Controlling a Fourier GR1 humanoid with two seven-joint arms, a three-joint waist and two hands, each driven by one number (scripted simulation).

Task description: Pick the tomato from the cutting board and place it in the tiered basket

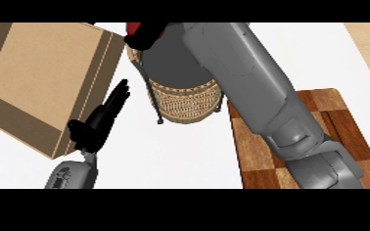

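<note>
We see right hand [148,35] at frame top curled round tomato [134,28] over tiered basket [189,103]; left hand [101,117] lower left, fingers straight.

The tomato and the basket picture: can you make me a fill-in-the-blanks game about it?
1. The right hand holds the red tomato above the tiered ____.
2. The wicker basket stands between the cardboard box and the wooden cutting ____.
3. The left hand rests with straight fingers beside the cardboard ____.

Missing words: basket; board; box
</note>
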